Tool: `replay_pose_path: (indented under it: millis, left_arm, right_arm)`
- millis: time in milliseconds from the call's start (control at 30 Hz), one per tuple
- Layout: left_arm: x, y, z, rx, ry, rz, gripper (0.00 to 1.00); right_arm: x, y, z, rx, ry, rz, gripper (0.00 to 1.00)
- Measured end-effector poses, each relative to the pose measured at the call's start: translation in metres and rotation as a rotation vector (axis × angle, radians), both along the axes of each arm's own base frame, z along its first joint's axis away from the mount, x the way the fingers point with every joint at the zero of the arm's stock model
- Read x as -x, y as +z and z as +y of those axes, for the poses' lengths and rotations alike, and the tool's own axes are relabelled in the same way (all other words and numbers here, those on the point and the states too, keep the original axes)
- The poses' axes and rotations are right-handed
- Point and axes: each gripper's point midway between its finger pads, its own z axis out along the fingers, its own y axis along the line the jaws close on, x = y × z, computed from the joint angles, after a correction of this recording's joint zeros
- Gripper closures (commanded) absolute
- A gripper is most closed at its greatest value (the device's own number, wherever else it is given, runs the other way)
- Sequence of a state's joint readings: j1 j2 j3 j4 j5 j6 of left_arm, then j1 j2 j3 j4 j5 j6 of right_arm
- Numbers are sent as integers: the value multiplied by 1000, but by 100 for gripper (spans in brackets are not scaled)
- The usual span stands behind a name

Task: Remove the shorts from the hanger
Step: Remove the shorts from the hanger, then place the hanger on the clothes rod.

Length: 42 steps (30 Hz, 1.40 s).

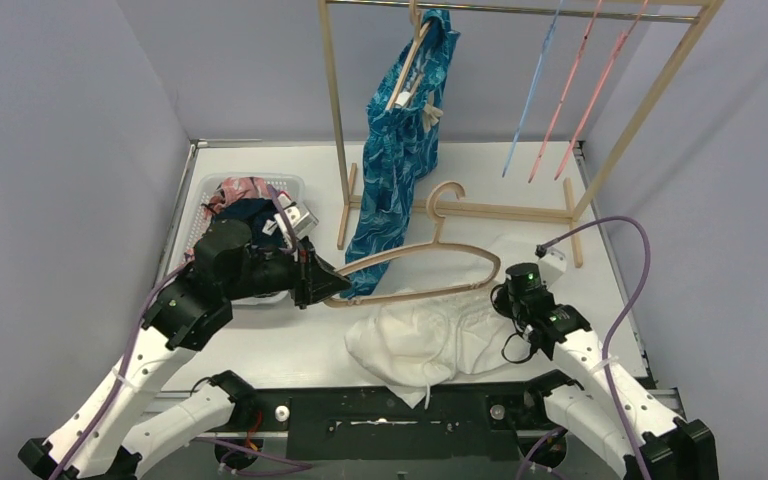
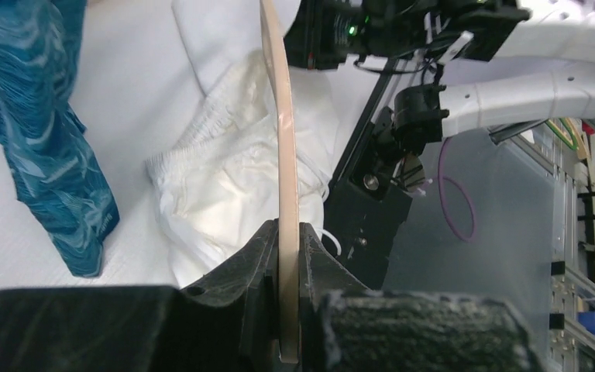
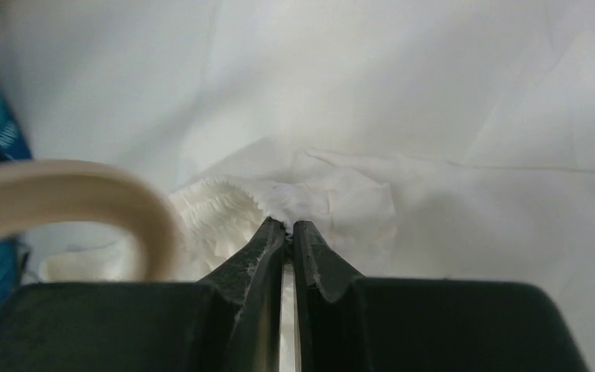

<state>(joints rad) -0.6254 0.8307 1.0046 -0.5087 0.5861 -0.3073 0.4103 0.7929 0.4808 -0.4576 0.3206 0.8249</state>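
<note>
My left gripper is shut on the left end of a beige wooden hanger, which I hold well above the table. The white drawstring shorts lie crumpled under the hanger's right half. On their gathered waistband my right gripper is shut, pinching a fold of white cloth beside the hanger's curved end. A blue leaf-pattern dress hangs from another wooden hanger on the rack.
A wooden clothes rack stands at the back, with one blue and two pink empty hangers on its rail. A white basket at the left holds pink floral and navy shorts. Grey walls close in on both sides.
</note>
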Motion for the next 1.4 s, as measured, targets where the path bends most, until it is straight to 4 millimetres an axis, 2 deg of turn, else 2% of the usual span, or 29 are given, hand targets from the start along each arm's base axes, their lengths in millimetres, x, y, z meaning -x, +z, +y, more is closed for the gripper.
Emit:
replay_pose_path:
  millis: [67, 133, 267, 333, 400, 533, 600, 967, 1133, 1300, 1400]
  left_arm:
    - [1, 14, 5, 11, 19, -38, 100]
    - [3, 21, 10, 15, 39, -63, 100]
    - [5, 21, 17, 6, 69, -68, 100]
    - [4, 21, 19, 4, 78, -66, 100]
    - [3, 19, 19, 2, 87, -61, 100]
    - [-2, 16, 20, 3, 120, -48, 100]
    - [-5, 17, 21, 4, 143, -44, 100]
    - [-25, 33, 13, 61, 185, -91, 100]
    - [-50, 36, 7, 50, 251, -113, 100]
    - [-69, 52, -18, 31, 254, -168, 100]
    - [-67, 64, -40, 5, 253, -243, 100]
  right_arm:
    - [7, -24, -2, -26, 1, 66, 100]
    - [12, -37, 1, -53, 17, 108, 100]
    - [8, -34, 16, -112, 70, 92, 98]
    - [5, -30, 22, -135, 93, 75, 92]
    - [3, -25, 26, -154, 112, 53, 77]
    - [0, -8, 31, -193, 127, -13, 39]
    - [-2, 0, 33, -213, 127, -46, 31]
    - [-5, 12, 28, -245, 65, -91, 25]
    - [-7, 21, 24, -249, 30, -112, 25]
    - [-7, 27, 21, -263, 3, -138, 25]
    - [-5, 32, 19, -277, -10, -159, 25]
